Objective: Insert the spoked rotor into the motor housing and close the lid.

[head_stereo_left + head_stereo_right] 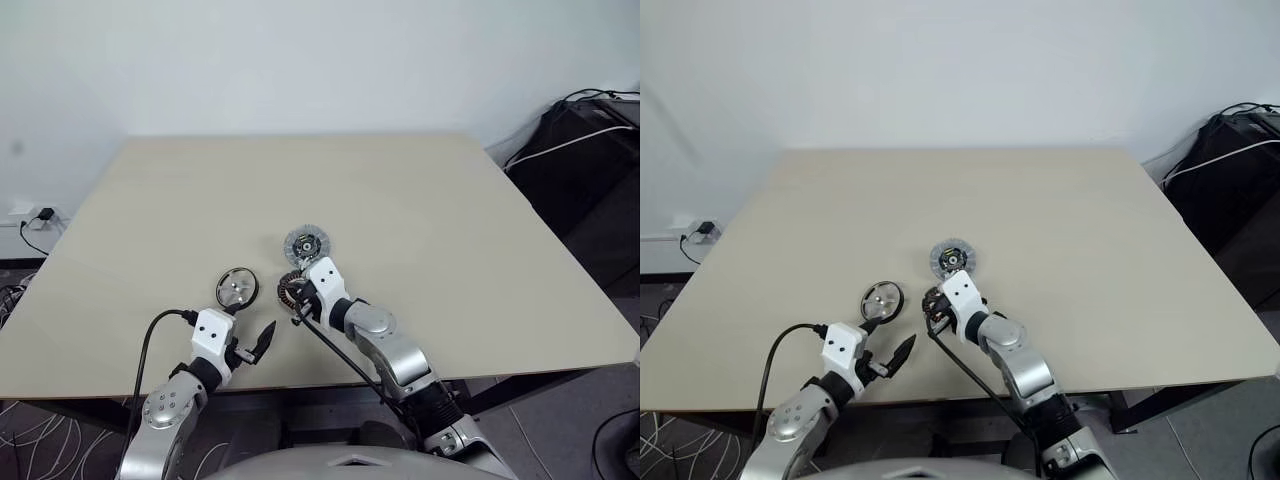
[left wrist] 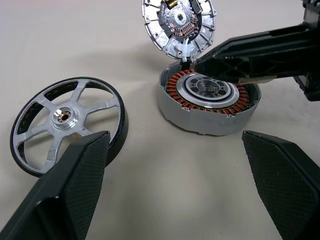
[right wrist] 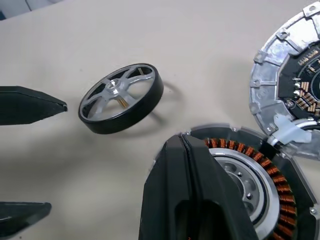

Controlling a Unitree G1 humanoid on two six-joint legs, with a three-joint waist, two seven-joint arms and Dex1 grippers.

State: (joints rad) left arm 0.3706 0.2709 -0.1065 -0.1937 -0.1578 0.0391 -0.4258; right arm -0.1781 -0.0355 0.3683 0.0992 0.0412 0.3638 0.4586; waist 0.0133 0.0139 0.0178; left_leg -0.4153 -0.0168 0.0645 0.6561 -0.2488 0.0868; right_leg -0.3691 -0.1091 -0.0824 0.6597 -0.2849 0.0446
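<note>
Two end effectors flank the motor housing [image 2: 209,102]: right end effector [image 3: 187,150] clenched empty over it, left end effector [image 1: 252,335] released beside the spoked rotor [image 2: 67,122], lid [image 2: 178,25] hinged open behind.

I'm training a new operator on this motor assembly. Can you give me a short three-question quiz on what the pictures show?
1. True or false: the spoked wheel already sits inside the motor housing.
2. Which pincer is open? A) left pincer B) right pincer C) both
3. Fill in: the lid lies on the table just beyond the ____.

Key: 1 false, the wheel rests on the table beside the housing. 2 A, the right pincer's fingers are pressed together over the housing. 3 motor housing.
</note>
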